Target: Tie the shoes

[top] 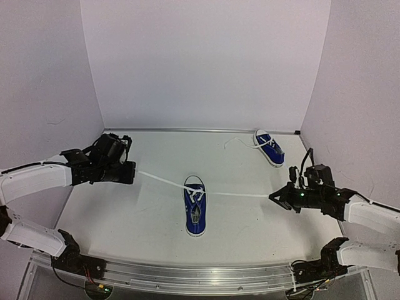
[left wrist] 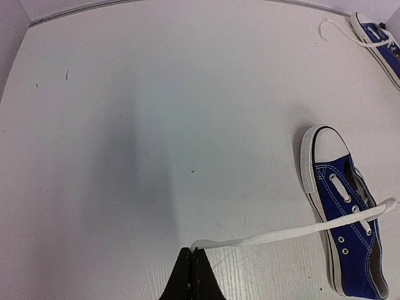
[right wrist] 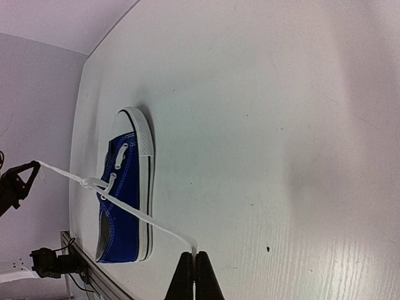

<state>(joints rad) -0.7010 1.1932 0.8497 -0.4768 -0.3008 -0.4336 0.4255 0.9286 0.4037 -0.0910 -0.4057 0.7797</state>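
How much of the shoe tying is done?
Done: a first knot looks made on the near shoe. In hand: the left gripper and right gripper each pinch a lace end, stretched taut sideways. Left: the bow, then the far shoe, whose laces lie loose.

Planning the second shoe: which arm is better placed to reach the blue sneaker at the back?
Right. The far blue canvas sneaker lies back-right, nearer the right gripper; the left gripper sits far left. Both are shut on the near sneaker's white laces.

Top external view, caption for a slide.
Left hand and right hand hold the laces of the centre shoe taut; second shoe far right.
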